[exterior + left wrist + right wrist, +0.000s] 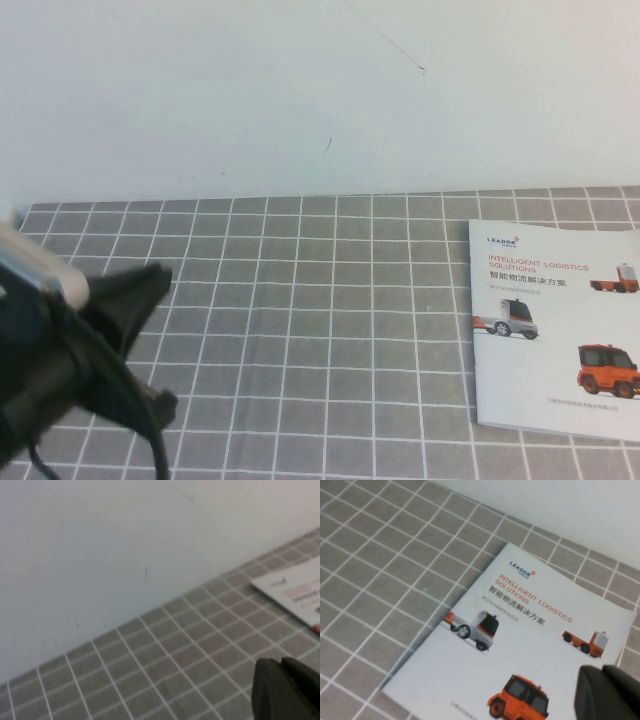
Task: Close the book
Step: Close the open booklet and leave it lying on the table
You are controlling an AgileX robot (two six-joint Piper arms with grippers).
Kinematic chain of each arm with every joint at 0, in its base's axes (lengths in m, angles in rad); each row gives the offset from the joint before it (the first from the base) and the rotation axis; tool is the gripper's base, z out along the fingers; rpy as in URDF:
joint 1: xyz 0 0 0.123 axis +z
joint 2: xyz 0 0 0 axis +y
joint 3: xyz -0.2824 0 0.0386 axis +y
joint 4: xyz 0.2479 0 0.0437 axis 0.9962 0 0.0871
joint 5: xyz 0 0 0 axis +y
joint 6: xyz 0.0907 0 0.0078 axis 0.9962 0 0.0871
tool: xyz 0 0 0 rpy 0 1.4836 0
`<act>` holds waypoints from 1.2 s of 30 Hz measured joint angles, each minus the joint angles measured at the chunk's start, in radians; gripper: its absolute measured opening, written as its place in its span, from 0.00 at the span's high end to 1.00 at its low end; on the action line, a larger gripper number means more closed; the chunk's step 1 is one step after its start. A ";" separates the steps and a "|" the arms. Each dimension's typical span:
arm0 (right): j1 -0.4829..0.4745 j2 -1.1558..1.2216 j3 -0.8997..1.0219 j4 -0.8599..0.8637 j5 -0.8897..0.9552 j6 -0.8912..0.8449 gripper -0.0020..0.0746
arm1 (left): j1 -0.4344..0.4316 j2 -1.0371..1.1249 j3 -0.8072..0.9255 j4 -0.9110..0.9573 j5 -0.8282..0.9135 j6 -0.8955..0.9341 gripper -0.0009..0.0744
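Book (pixel 555 330) lies cover-up at frame right, looking shut already; left gripper (pixel 100 330) lower left, right gripper (pixel 610 692) off to the book's right, jaws untellable, so next I'd only confirm and retreat.

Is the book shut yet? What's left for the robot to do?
Done: the book lies flat, cover up, so it looks shut. In hand: nothing; the right gripper is off to the book's right, and the left gripper is far off to the book's left. Left: seemingly nothing.

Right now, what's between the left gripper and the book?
Only bare checked mat, shown in the high view: left gripper near left, book far right. Right gripper is off to the book's right.
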 joint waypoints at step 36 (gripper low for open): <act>0.023 -0.603 0.420 0.151 0.232 -0.101 0.98 | 0.000 -0.047 0.179 -0.025 0.002 0.018 0.99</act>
